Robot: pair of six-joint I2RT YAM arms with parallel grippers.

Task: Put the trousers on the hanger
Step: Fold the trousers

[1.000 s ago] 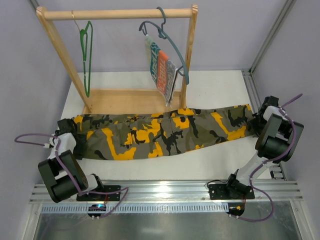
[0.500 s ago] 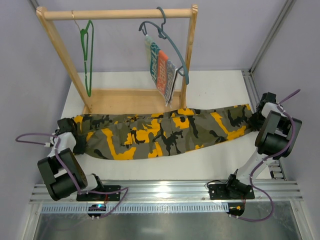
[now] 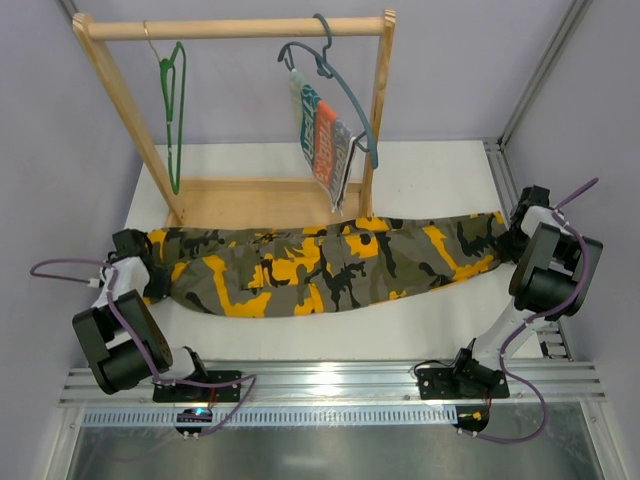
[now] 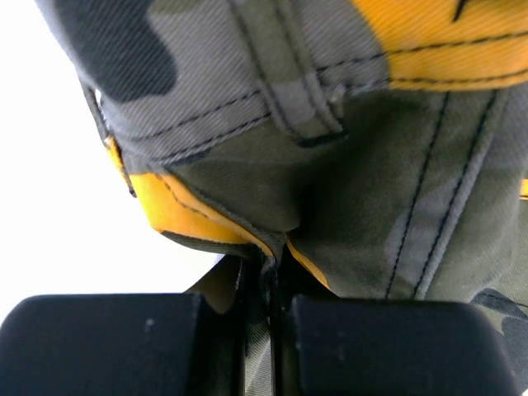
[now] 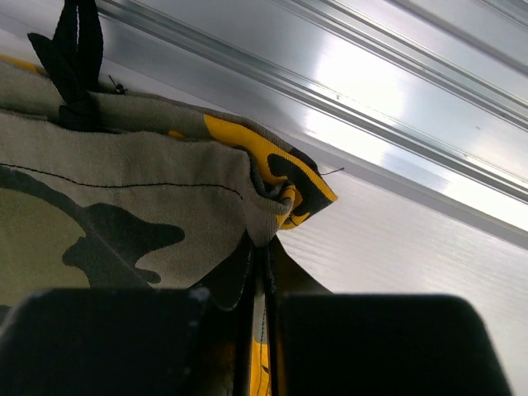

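The camouflage trousers (image 3: 320, 265) lie stretched flat across the white table, waistband to the left, leg ends to the right. My left gripper (image 3: 140, 262) is shut on the waistband corner; in the left wrist view the trousers (image 4: 330, 165) fill the frame and a fold of cloth is pinched between the black fingers (image 4: 107, 342). My right gripper (image 3: 512, 238) is shut on the leg hem, and in the right wrist view the trousers (image 5: 124, 206) bunch into the closed jaws. The thin green hanger (image 3: 173, 110) hangs from the wooden rail at the upper left.
A wooden rack (image 3: 235, 28) stands at the back of the table. A grey-blue hanger (image 3: 335, 85) on its rail carries a striped orange-teal cloth (image 3: 325, 145). Aluminium frame rails (image 3: 505, 190) run along the right edge and the front (image 3: 330, 380).
Both grippers closed on the trousers: the left on the waistband corner, the right on the leg hem. The cloth ends bunched slightly; the trousers stayed on the table.
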